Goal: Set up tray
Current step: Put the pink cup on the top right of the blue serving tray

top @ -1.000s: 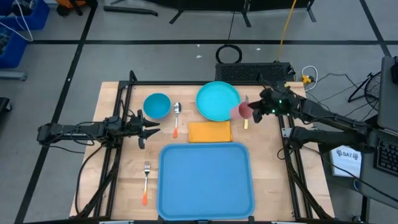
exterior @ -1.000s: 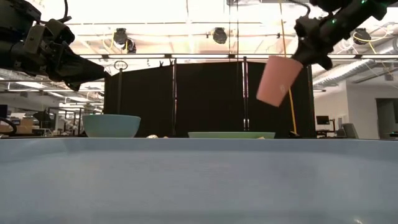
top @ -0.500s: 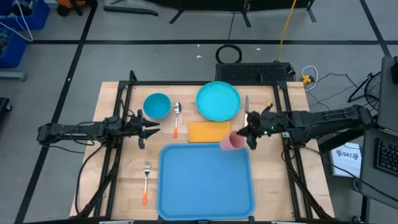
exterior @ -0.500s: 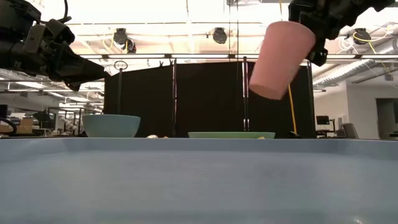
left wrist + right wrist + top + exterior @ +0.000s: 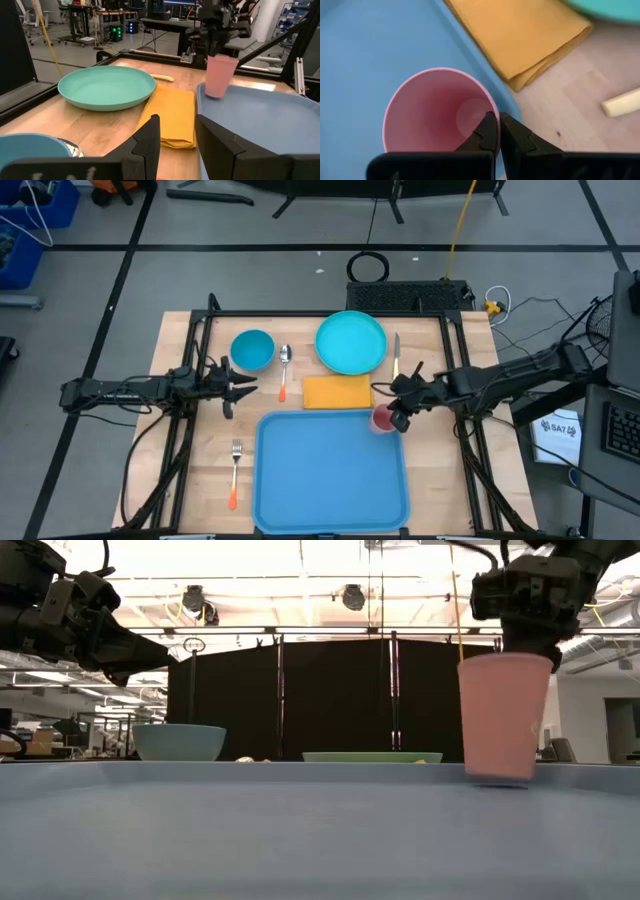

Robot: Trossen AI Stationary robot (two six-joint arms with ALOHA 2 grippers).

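The large blue tray [image 5: 330, 480] lies at the table's near middle. A pink cup [image 5: 383, 420] stands upright over the tray's far right corner, and my right gripper [image 5: 398, 412] is shut on it from above. The low view shows the cup [image 5: 503, 715] below that gripper [image 5: 525, 645], its base down at the tray floor. My left gripper [image 5: 240, 388] hovers open above the table left of the tray, near the bowl [image 5: 252, 349], and touches nothing. My right gripper [image 5: 497, 132] pinches the pink cup's rim [image 5: 493, 107] on its right side, one finger inside the cup and one outside. The fingers come from above, pointing down. The cup stays upright with its base at the tray's far right corner [image 5: 216, 95].
An orange-yellow napkin [image 5: 337, 391] lies just beyond the tray's far rim, with a turquoise plate [image 5: 351, 342] behind it. A spoon [image 5: 284, 370] lies beside the bowl, a knife [image 5: 396, 358] right of the plate, and a fork [image 5: 234, 472] left of the tray.
My right gripper has carried the pink cup from beside the plate toward the table's near edge and down. The cup, tilted in the air a second ago, has turned upright and now stands at the tray's far right corner.
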